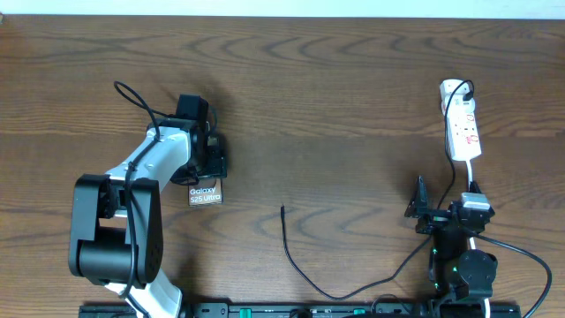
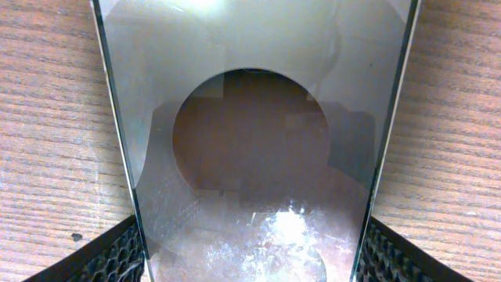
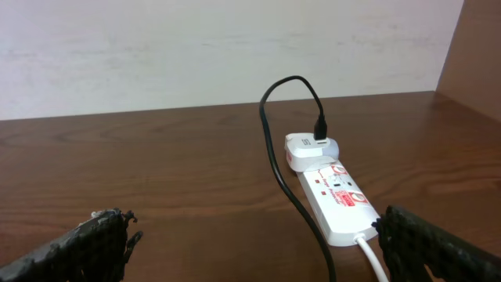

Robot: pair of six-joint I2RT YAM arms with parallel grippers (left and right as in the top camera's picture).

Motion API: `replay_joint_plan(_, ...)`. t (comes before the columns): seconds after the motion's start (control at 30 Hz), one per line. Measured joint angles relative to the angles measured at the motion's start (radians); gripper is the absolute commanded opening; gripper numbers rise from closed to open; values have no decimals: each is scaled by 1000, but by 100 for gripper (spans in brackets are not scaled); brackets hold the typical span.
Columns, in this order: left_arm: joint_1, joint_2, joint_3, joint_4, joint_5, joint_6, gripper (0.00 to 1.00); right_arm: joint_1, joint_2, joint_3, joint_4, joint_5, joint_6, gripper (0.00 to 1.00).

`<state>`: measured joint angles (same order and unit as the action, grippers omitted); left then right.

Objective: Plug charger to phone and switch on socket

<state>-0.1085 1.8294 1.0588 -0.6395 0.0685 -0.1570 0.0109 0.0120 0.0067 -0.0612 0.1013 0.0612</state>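
Note:
The phone point(image 1: 205, 194) lies on the table at the left, its white-lettered end showing past my left gripper point(image 1: 210, 166). In the left wrist view the glossy phone point(image 2: 250, 141) fills the space between both fingers of the left gripper point(image 2: 250, 254), which is shut on its edges. The charger cable point(image 1: 300, 265) lies loose at the front middle, with its plug tip point(image 1: 282, 208) free on the wood. The white socket strip point(image 1: 462, 128) lies at the far right and also shows in the right wrist view point(image 3: 337, 200). My right gripper point(image 1: 446, 201) is open and empty just in front of the strip.
A black cable point(image 3: 274, 149) loops from the white adapter at the strip's far end down past the right gripper point(image 3: 250, 251). The strip's white cord point(image 3: 374, 258) runs beside the right finger. A pale wall stands behind the table.

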Motion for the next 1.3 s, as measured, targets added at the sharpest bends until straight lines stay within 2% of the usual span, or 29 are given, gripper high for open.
replay_joint_plan(0.17,0,0,0,0,0,0,19,0,0,0,0,0,0,99)
replay_joint_plan(0.2,0,0,0,0,0,0,10,0,0,0,0,0,0,99)
replay_joint_plan(0.23,0,0,0,0,0,0,8,0,0,0,0,0,0,99)
replay_joint_plan(0.93,0,0,3,-3,0,0,7,0,0,0,0,0,0,99)
replay_joint_plan(1.3,0,35,126,-115,16,5,7,0,0,0,0,0,0,99)
